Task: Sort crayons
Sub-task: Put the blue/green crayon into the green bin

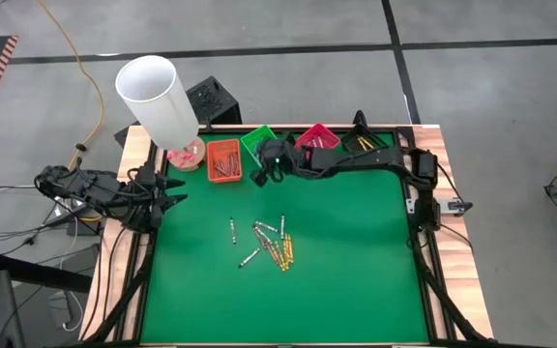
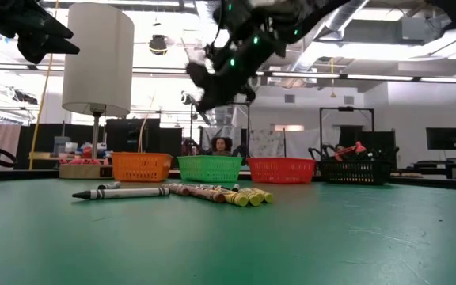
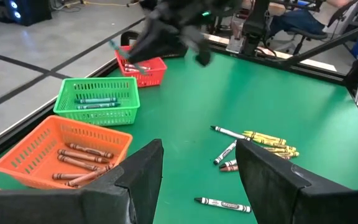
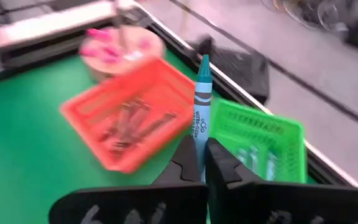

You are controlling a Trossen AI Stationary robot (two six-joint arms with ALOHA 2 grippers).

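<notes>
My right gripper [image 4: 199, 155] is shut on a blue-green crayon [image 4: 201, 99] and hangs in the air in front of the green tray [image 1: 258, 141] and the orange tray [image 1: 223, 159]; it also shows in the high view [image 1: 264, 172]. Loose crayons [image 1: 271, 244], yellow, greyish and orange-red, lie on the green mat. The orange tray [image 3: 61, 155] holds brownish crayons and the green tray [image 3: 98, 99] holds blue-green ones. My left gripper [image 3: 201, 149] is open and empty at the table's left edge [image 1: 167, 198]. My right gripper pinches the crayon's blunt end [image 4: 199, 140] between its two fingers. The crayon runs on along the fingers and sticks out well past their tips, its pointed end [image 4: 204, 62] away from the gripper. It is lifted clear of the table and trays.
A pink tray [image 1: 317, 137] and a black tray [image 1: 361, 143] stand in the far row, right of the green tray. A lamp with a white shade [image 1: 158, 97] stands at the far left corner. The near third of the mat [image 1: 288, 300] is bare.
</notes>
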